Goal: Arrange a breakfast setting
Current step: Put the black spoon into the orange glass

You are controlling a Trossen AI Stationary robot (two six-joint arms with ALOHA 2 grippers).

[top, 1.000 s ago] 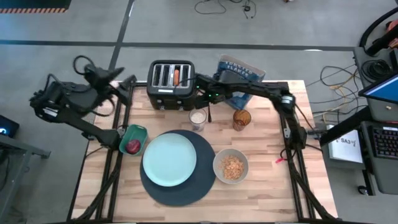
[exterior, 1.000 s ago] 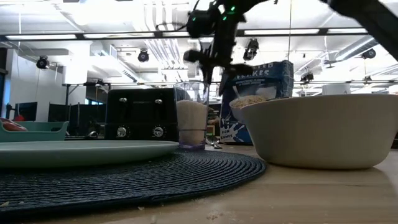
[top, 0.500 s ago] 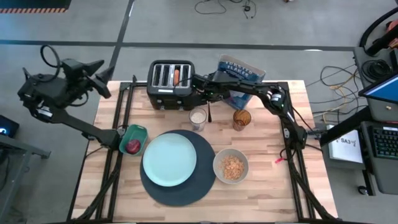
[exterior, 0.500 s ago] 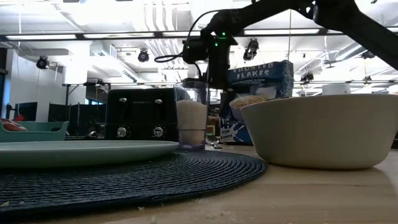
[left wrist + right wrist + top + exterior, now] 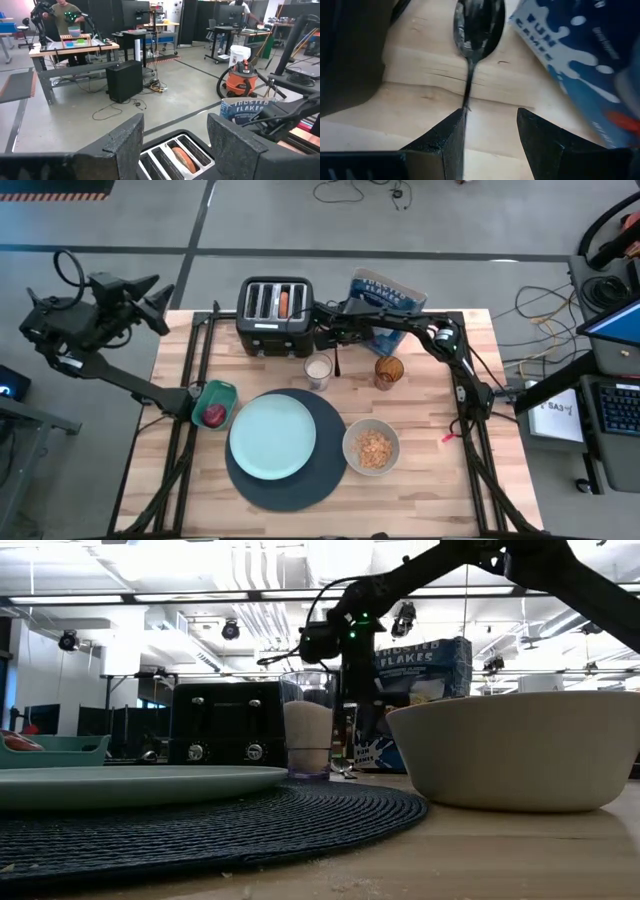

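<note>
The dark spoon [image 5: 337,360] lies flat on the table between the black toaster [image 5: 275,315] and the amber glass [image 5: 388,370]. My right gripper [image 5: 487,145] is open, low over the spoon's handle, fingers pointing down [image 5: 362,740]. My left gripper [image 5: 175,150] is open and empty, raised beyond the table's far left corner [image 5: 150,288]. The pale blue plate [image 5: 272,437] rests on the dark blue mat [image 5: 300,480]. The cream bowl [image 5: 371,447] holds cereal. The bagel [image 5: 285,302] stands in a toaster slot. The dark red fruit [image 5: 214,415] lies in a teal dish. My right gripper's fingers stand on either side of the spoon's handle [image 5: 466,100], which runs along the inner edge of one finger [image 5: 451,135]. The fingers come from above, and the spoon lies flat on the table. I cannot tell whether that finger touches the handle.
A clear glass of milk [image 5: 318,369] stands just beside the spoon. The blue cereal box [image 5: 385,295] stands at the far edge, behind my right arm. The toaster is close on the gripper's other side. Bare wood lies at the table's near right.
My right gripper has come down to just over the spoon beside the toaster. My left arm has swung up and away toward the table's far left, off the table.
</note>
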